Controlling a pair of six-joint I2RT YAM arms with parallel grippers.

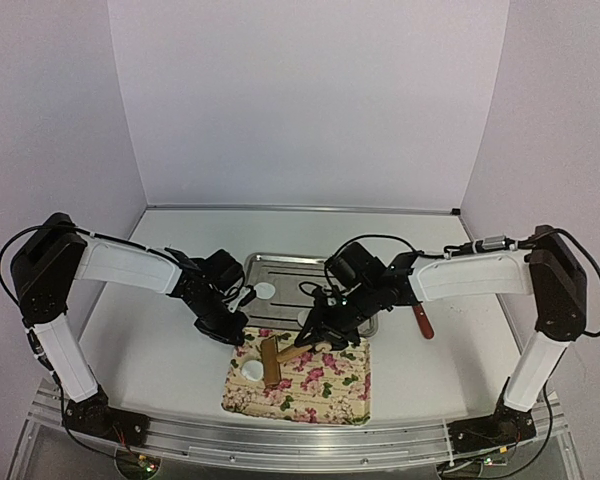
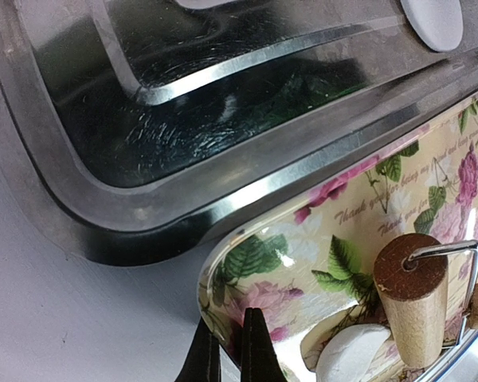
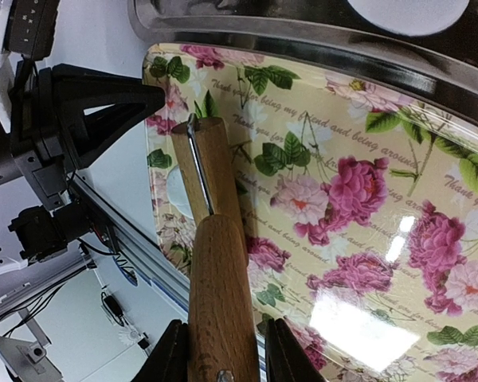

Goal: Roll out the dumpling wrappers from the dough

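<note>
One dumpling wrapper (image 1: 265, 291) lies flat in the metal tray (image 1: 285, 262), near the tray's 9 o'clock side. A second dumpling wrapper (image 1: 252, 372) lies flat on the floral board (image 1: 320, 395), at the board's 9 o'clock side. Both are round, so no long axis can be given.

The roller (image 1: 272, 362) is laid on the board just beside the second wrapper. Its handle runs from 2 o'clock down to 8 o'clock, and its barrel is set crosswise at the 8 o'clock end. In the right wrist view the barrel partly hides that wrapper.

The right end effector (image 3: 220, 354) is pinched on the wooden handle, one finger on each side. The right arm is stretched toward 9 o'clock from a raised elbow, with the wrist pitched down.

The left end effector (image 2: 229, 354) is pressed together, empty, over the board's 10 o'clock corner. The left arm is reached toward 3 o'clock and angled down. A red-handled tool (image 1: 421, 322) lies on the bench (image 1: 150, 340) at the tray's 3 o'clock side.
</note>
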